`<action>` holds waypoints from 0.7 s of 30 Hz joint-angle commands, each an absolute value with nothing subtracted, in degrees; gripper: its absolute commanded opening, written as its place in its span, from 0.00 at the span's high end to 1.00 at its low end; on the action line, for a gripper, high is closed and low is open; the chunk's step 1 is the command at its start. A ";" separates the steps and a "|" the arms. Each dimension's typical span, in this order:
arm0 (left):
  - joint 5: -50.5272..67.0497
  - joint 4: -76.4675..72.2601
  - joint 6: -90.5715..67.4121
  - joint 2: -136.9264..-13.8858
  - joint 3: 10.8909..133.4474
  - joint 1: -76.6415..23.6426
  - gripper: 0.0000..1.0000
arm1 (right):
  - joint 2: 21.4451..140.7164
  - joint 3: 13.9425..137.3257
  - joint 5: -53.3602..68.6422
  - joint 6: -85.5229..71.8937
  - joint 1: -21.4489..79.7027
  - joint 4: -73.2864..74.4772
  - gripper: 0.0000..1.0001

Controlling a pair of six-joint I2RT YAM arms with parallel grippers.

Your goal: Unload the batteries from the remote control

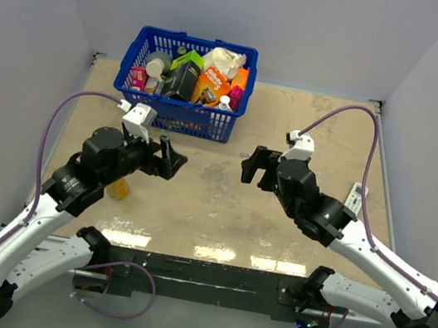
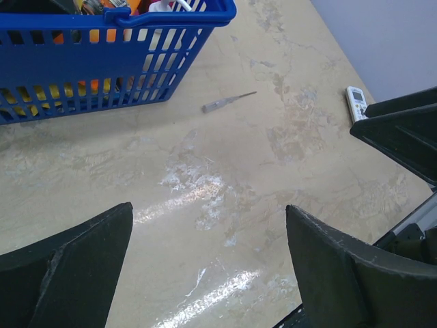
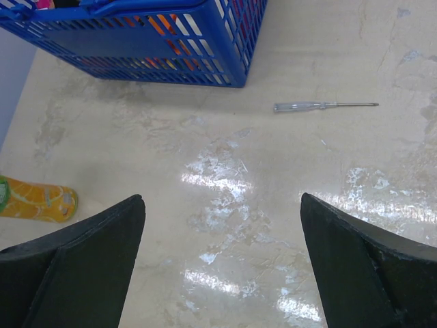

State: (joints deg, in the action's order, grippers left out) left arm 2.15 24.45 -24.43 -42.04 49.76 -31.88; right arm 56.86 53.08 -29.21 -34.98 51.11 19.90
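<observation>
The mottled beige tabletop [image 1: 211, 213] shows bright glare patches and is closed in by plain pale walls [image 1: 253, 10]. A blue basket [image 1: 173, 114] full of packed goods stands at the upper left of the top view. The remote control [image 2: 356, 102] lies face up in the upper right of the left wrist view. It is small there, its buttons are hard to make out, and its back is out of sight. A thin clear-handled tool [image 3: 324, 106] lies in the upper right of the right wrist view. An orange packet [image 3: 37, 199] is cut off by that frame's left edge. The left end effector [image 2: 208, 215] and the right end effector [image 3: 222, 198] both hang spread wide, holding nothing.

arms angle inward; left gripper [image 1: 171, 158] and right gripper [image 1: 252, 165] face each other, spread wide.
</observation>
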 commanded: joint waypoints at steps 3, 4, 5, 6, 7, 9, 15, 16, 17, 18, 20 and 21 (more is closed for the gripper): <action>2.72 21.53 -23.56 -42.63 50.45 -31.46 0.03 | 55.46 54.76 -31.99 -35.16 51.24 19.78 0.02; 2.64 21.62 -23.38 -42.71 50.80 -31.55 0.03 | 55.55 55.02 -32.34 -35.07 51.33 19.86 0.01; 2.55 21.71 -22.77 -42.89 50.97 -31.55 0.03 | 55.63 55.19 -33.13 -35.07 51.24 20.04 0.02; 2.37 21.80 -22.50 -43.06 51.32 -31.55 0.03 | 55.72 55.37 -33.74 -35.16 51.24 20.21 0.02; 2.29 21.97 -22.24 -43.24 51.59 -31.55 0.03 | 56.24 55.81 -34.27 -34.98 51.33 20.21 0.02; 1.50 21.97 -21.36 -43.24 51.59 -31.55 0.03 | 56.95 56.33 -36.72 -34.98 51.24 20.74 0.02; 0.44 19.60 -19.60 -43.16 49.14 -31.55 0.03 | 64.67 59.84 -48.13 -27.99 51.24 23.46 0.02; 0.44 18.29 -19.60 -43.07 47.83 -31.55 0.03 | 66.43 62.12 -50.25 -25.69 51.24 24.34 0.02; 0.61 17.85 -19.60 -43.15 47.29 -31.55 0.03 | 70.88 63.53 -53.23 -24.88 50.81 26.00 0.02; 0.96 17.75 -19.60 -43.24 47.02 -31.55 0.03 | 73.10 65.29 -56.31 -25.40 49.84 31.24 0.02; 1.49 17.49 -19.42 -43.50 46.23 -31.55 0.03 | 78.71 70.12 -57.57 -26.28 44.86 35.67 0.02; 1.58 17.58 -19.34 -43.68 45.97 -31.55 0.03 | 79.88 70.92 -56.87 -25.76 42.82 36.90 0.02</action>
State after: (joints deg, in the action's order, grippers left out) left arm 1.26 20.84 -21.32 -43.35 47.33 -31.88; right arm 73.14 64.60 -48.10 -28.51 49.69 27.59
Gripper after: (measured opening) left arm 0.973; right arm 0.985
